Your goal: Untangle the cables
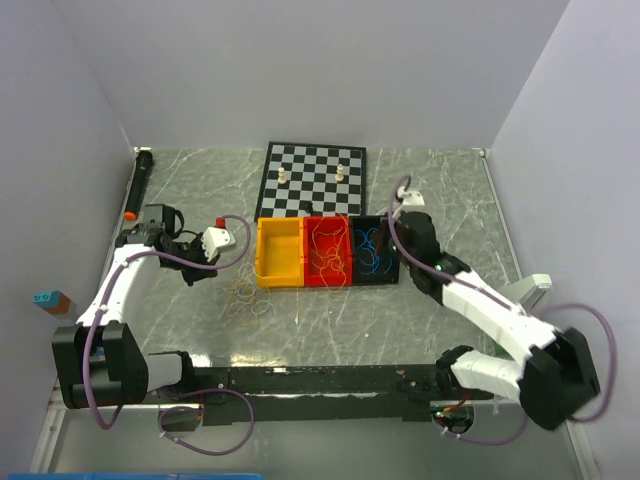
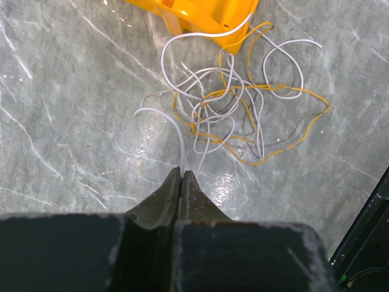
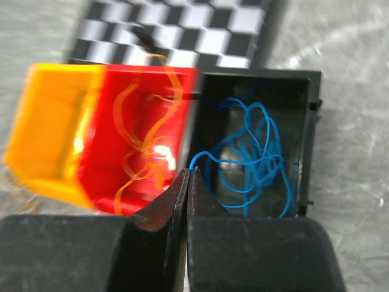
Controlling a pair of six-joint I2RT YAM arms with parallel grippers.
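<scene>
A tangle of whitish cables (image 2: 206, 103) and orange-yellow cables (image 2: 292, 143) lies on the marble table in front of the yellow bin (image 2: 200, 15); it shows faintly in the top view (image 1: 250, 295). My left gripper (image 2: 182, 172) is shut on one whitish strand at the tangle's near edge, and it sits left of the tangle in the top view (image 1: 203, 272). My right gripper (image 3: 188, 170) is shut on the end of a blue cable (image 3: 255, 158) whose coils lie in the black bin (image 3: 261, 76). Orange cables (image 3: 146, 134) lie in the red bin (image 3: 115, 121).
The yellow bin (image 1: 262, 250), red bin (image 1: 310, 282) and black bin (image 1: 375, 282) stand side by side mid-table. A chessboard (image 1: 312, 190) with two white pieces lies behind them. A black marker (image 1: 140, 185) lies by the left wall. A black rail (image 1: 320, 380) runs along the near edge.
</scene>
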